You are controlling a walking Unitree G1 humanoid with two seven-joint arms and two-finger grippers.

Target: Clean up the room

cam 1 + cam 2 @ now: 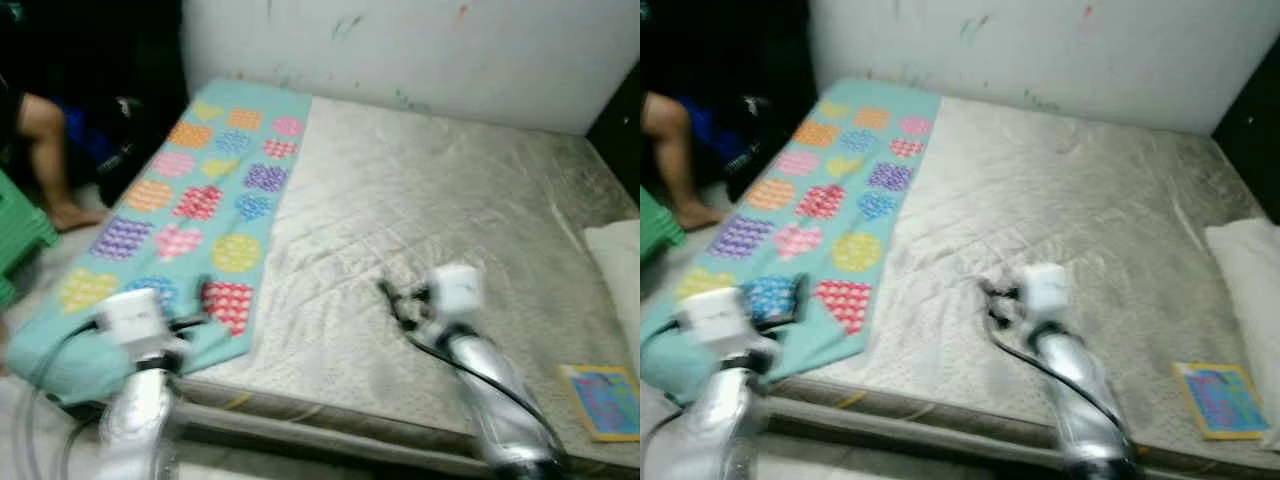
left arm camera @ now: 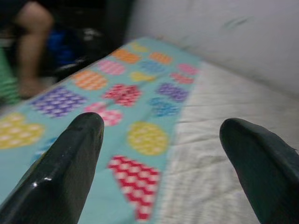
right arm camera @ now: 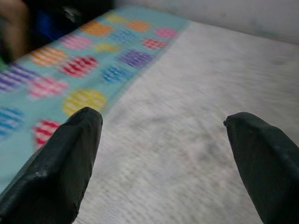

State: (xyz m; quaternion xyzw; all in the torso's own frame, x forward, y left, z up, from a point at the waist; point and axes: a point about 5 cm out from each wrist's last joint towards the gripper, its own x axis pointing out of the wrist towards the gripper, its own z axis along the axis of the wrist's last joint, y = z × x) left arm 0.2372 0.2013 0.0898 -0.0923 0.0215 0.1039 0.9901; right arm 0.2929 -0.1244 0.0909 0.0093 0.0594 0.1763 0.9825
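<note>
My left tool [image 2: 161, 154] hovers spread over the heart-patterned blanket [image 1: 200, 200]. My right tool [image 3: 163, 158] gapes, empty, above the bare mattress [image 1: 430, 210].

Teal blanket [image 1: 200, 200], multicoloured hearts; grey mattress [image 1: 430, 210].

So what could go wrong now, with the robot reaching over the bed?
The teal blanket hangs over the mattress edge, so a pull by the open left gripper might drag it to the floor. The book lies right at the bed's front edge, close to the right arm, and a nudge could knock it off. A person's leg is nearby, so swinging left could be unsafe.
</note>
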